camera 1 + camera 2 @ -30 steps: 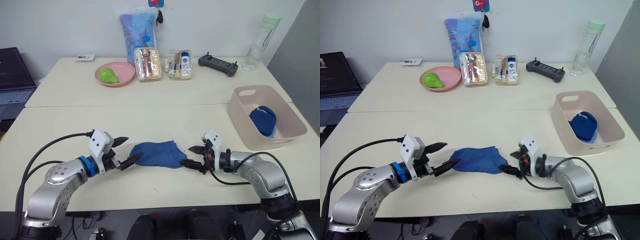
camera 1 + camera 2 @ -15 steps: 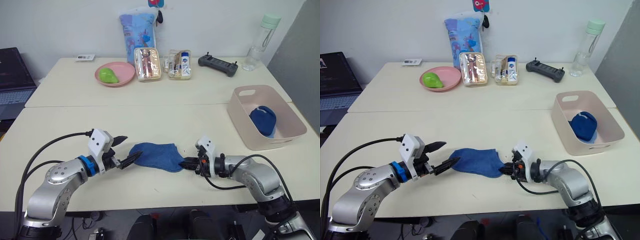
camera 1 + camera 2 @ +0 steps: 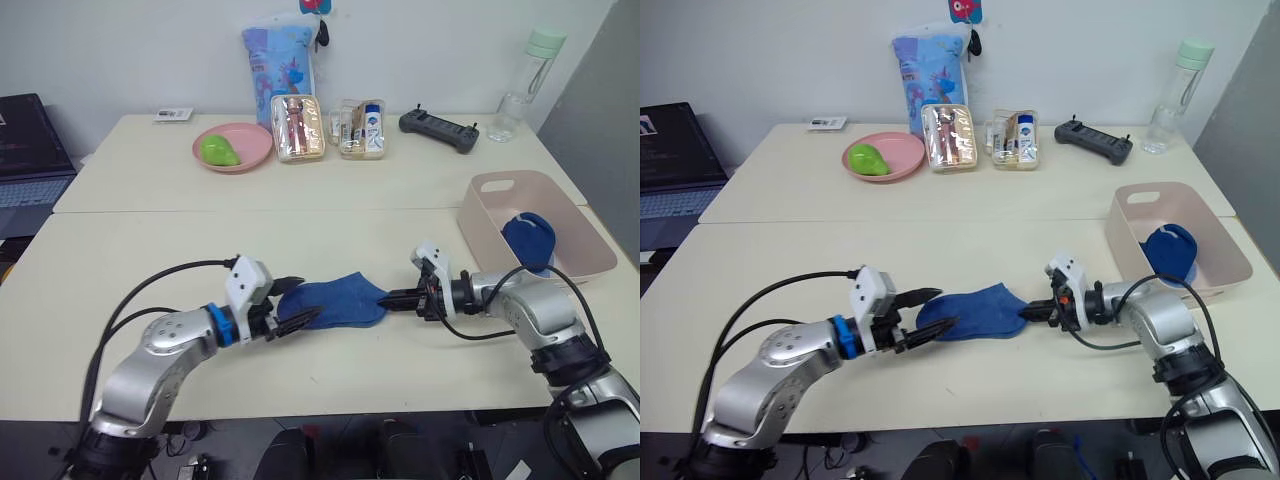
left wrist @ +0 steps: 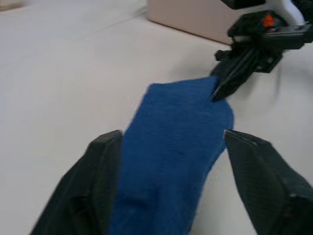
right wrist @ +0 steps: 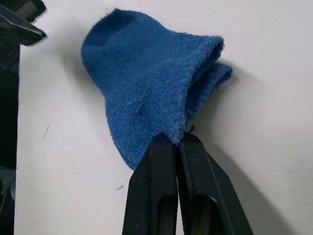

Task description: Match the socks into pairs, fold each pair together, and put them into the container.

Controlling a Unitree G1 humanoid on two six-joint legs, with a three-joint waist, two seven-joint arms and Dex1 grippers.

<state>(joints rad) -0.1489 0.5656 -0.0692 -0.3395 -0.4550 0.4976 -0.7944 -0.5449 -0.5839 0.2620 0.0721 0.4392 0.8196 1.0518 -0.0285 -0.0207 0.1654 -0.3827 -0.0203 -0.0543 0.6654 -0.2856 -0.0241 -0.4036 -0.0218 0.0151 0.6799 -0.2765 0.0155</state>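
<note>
A medium blue sock lies flat in the middle of the near table. My right gripper (image 3: pixel 383 297) is shut on its right edge, pinching the knit fabric (image 5: pixel 146 93) at the fingertips. My left gripper (image 3: pixel 308 298) is open at the left end, one finger (image 4: pixel 105 161) on each side of the sock. The pale pink container (image 3: pixel 480 245) stands at the right, with a rolled blue sock bundle (image 3: pixel 527 240) inside it.
At the back of the far table are a pink plate (image 3: pixel 245 140) with a green object, a tall blue patterned bag (image 3: pixel 278 58), two small clear boxes (image 3: pixel 298 128), a black controller (image 3: pixel 438 126) and a bottle (image 3: pixel 518 88). A laptop (image 3: pixel 25 150) sits at far left.
My right gripper has shut on the sock's right edge and drawn it to the right. My left gripper has moved right, over the sock's left end, and its fingers stand closer together.
</note>
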